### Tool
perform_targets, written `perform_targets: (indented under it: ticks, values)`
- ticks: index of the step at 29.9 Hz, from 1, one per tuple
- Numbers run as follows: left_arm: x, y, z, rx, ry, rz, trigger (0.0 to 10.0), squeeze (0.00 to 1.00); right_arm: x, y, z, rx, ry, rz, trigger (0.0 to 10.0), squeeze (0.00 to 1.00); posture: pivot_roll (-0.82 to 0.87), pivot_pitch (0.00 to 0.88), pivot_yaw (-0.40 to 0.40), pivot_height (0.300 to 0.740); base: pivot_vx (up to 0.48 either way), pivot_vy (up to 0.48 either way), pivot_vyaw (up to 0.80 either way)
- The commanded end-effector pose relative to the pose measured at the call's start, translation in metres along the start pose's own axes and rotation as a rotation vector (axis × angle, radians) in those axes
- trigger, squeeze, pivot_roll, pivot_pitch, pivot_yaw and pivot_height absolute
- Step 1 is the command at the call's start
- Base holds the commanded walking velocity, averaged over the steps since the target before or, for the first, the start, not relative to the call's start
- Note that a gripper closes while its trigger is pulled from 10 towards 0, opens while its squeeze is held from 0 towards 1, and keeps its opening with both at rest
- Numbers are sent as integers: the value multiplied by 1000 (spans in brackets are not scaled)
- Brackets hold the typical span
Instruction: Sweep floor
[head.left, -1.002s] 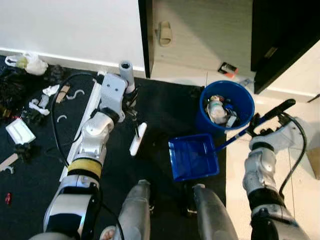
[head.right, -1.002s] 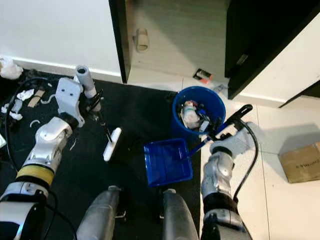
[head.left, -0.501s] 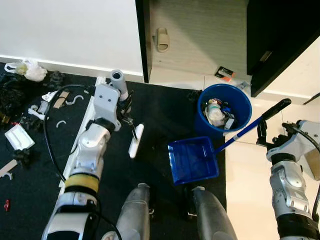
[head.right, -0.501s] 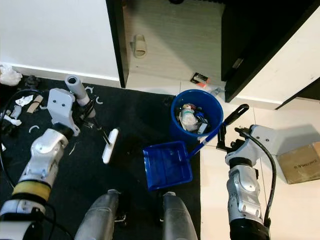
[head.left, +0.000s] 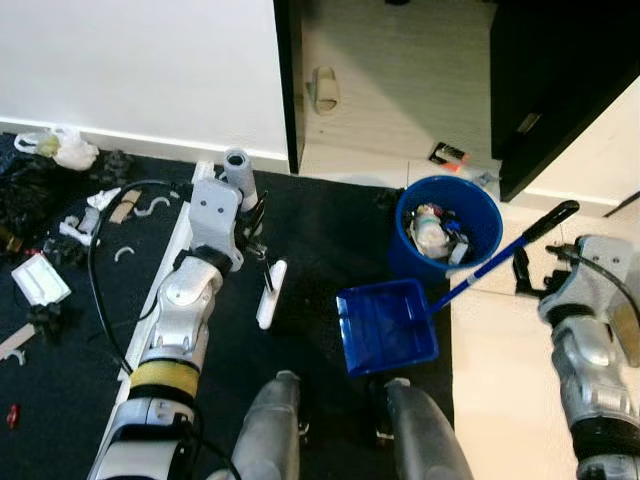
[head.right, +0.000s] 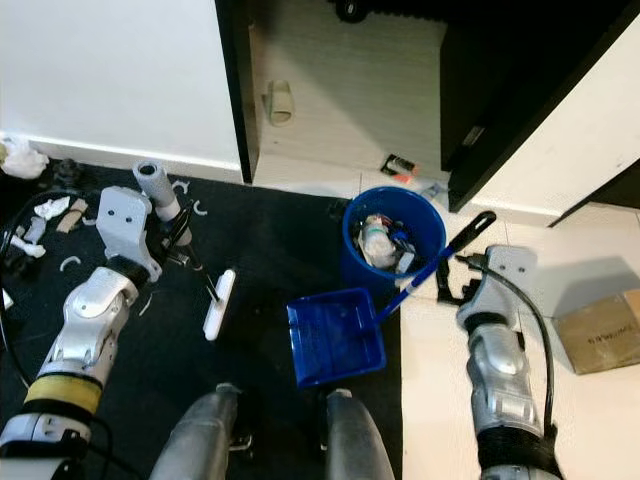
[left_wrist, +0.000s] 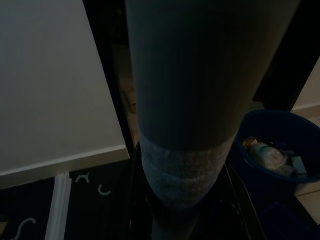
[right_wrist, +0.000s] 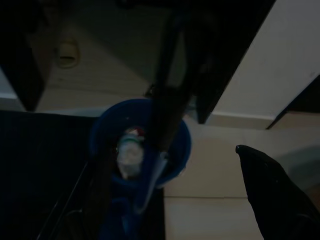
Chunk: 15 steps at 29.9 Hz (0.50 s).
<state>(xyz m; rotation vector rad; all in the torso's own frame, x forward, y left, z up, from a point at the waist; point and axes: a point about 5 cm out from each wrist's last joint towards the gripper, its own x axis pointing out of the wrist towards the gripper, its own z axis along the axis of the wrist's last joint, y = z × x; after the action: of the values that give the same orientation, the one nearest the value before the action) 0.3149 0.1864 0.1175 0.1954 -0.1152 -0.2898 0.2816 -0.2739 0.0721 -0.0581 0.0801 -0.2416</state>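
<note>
Broom handle (head.left: 236, 166) gripped in left claw (head.left: 250, 215), white head (head.left: 270, 293) on black mat; right claw (head.left: 530, 272) open, just beside dustpan handle (head.left: 505, 251).

The two head views looked steeply down from above the robot's own legs at the black mat (head.left: 330, 215) and pale floor (head.right: 330, 90), the right eye's framing sitting slightly further right. Both shared the blue bucket (head.left: 447, 222), the blue dustpan (head.right: 336, 336) and the slipper (head.left: 324, 89). The left wrist camera looked, very close, along a grey broom handle (left_wrist: 200, 100) toward the bucket (left_wrist: 280, 150). The right wrist camera, dim, faced along the dustpan's handle (right_wrist: 167, 100) down at the same bucket (right_wrist: 142, 145) and slipper (right_wrist: 66, 51).
</note>
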Motion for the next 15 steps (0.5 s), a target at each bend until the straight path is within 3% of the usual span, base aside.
perform_targets:
  ticks: [1, 2, 6, 10, 15]
  values:
    - [-2, 0, 4, 1, -20, 7, 10000, 0, -2, -8, -7, -1, 25, -22, 10000, 0, 89, 174, -25, 740, 0, 0, 0]
    - [-4, 2, 5, 6, -26, 19, 10000, 0, 6, -9, -2, 29, -1, -19, 10000, 0, 100, 187, -29, 740, 0, 0, 0]
    - [-7, 5, 6, 16, -26, 27, 10000, 0, 14, -7, 1, 57, -12, -3, 10000, 0, 110, 204, -35, 740, 0, 0, 0]
    - [-9, 8, 10, 31, -33, 31, 10000, 0, 24, -7, 4, 168, -14, 9, 10000, 0, 135, 245, -51, 740, 0, 0, 0]
    - [-10, 15, 18, 59, -55, 46, 10000, 0, 31, -9, 10, 217, -24, 14, 10000, 0, 160, 295, -54, 740, 0, 0, 0]
